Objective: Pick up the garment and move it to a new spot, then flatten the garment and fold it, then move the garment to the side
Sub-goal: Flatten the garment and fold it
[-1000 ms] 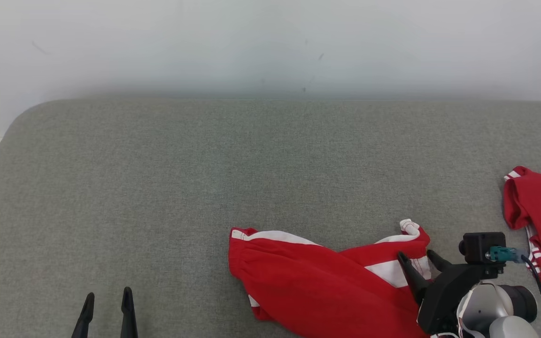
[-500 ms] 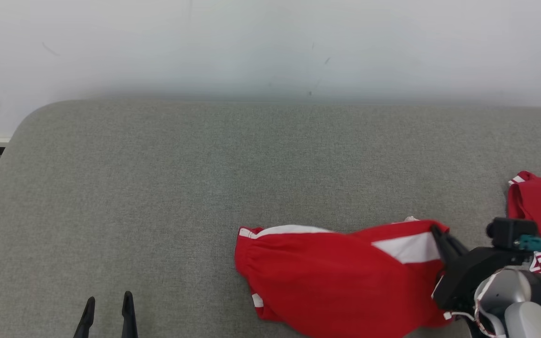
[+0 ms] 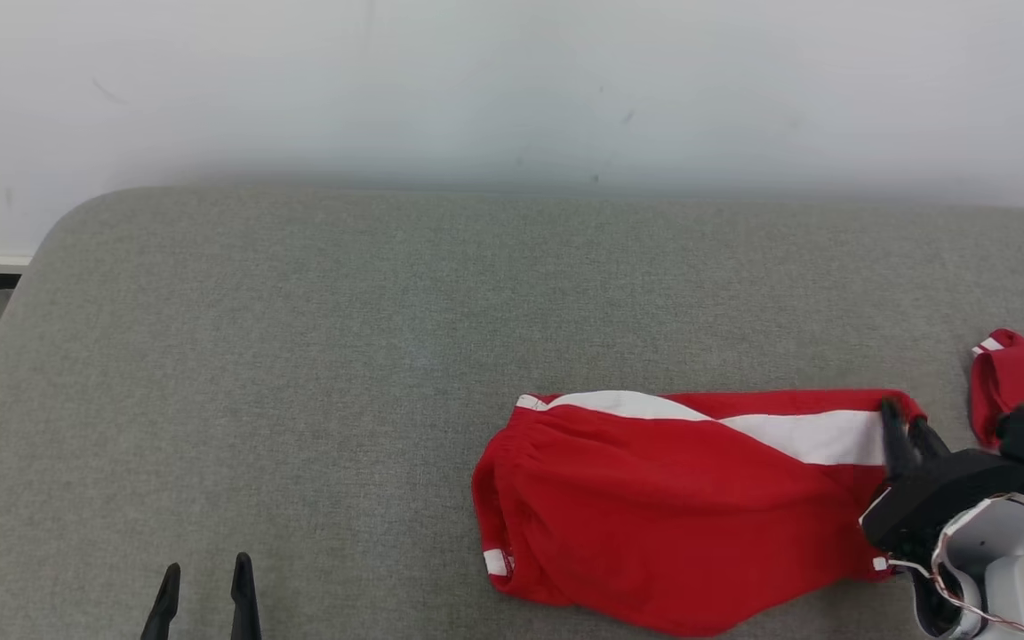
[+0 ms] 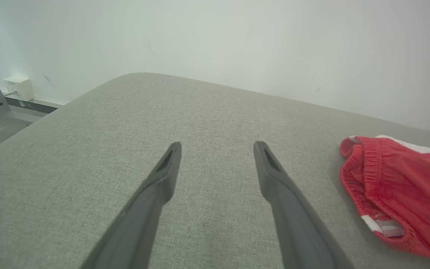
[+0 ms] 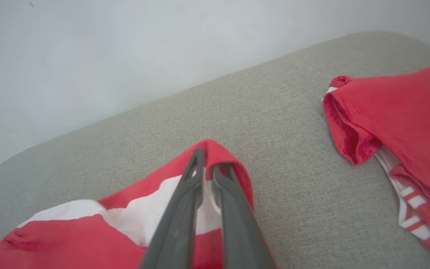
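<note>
We see the garment [image 3: 681, 507], red shorts with a white stripe [image 3: 805, 436], lying on the grey surface [image 3: 299, 356]. In the head view it is right of centre and near the front edge. It lies stretched out from left to right. The gathered waistband [image 3: 499, 498] forms its left end, and the stripe runs along the far edge to the right end.

The right gripper [image 3: 906, 422] is at that right end. In the right wrist view its two fingers [image 5: 181, 209] are almost pressed together. The red hem curls over their tips and white cloth fills the thin gap between them, so we read it as pinching that corner of the garment. We cannot tell whether the corner is off the surface.

The left gripper [image 3: 205, 578] is at the lower left of the head view, well apart from the garment. Its fingers are spread wide and hold nothing. In the left wrist view they point out over bare grey cloth, with the waistband off to their right.

Another red cloth [image 3: 1019, 382], with thin white stripes at its edge, lies further right. It is near the garment's right end, and a strip of grey shows between the two. A white wall [image 3: 512, 89] stands behind the surface.
</note>
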